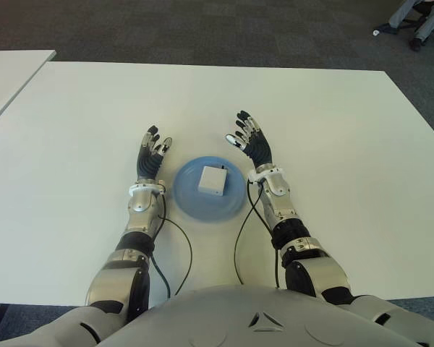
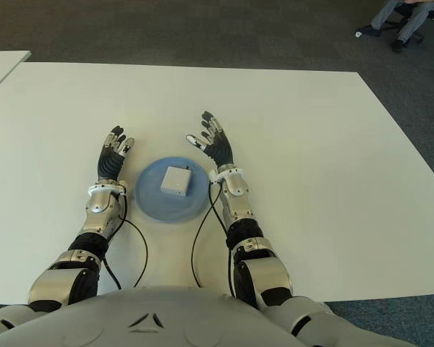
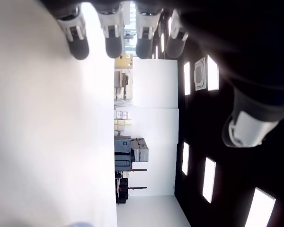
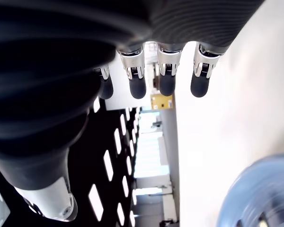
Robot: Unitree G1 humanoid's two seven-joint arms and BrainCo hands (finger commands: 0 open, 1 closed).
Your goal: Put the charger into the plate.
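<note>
A white square charger lies flat in the middle of a round blue plate on the white table. My left hand shows just left of the plate, fingers stretched out and holding nothing. On the plate's right side my right hand reaches a little farther back, its fingers spread and empty. In the right wrist view the straight fingertips point away and the plate's rim shows at one corner. Straight fingertips and the table appear in the left wrist view.
Black cables run from both wrists back over the table toward my body. A second white table stands at the far left. A person's legs and a chair base show on the carpet at the far right.
</note>
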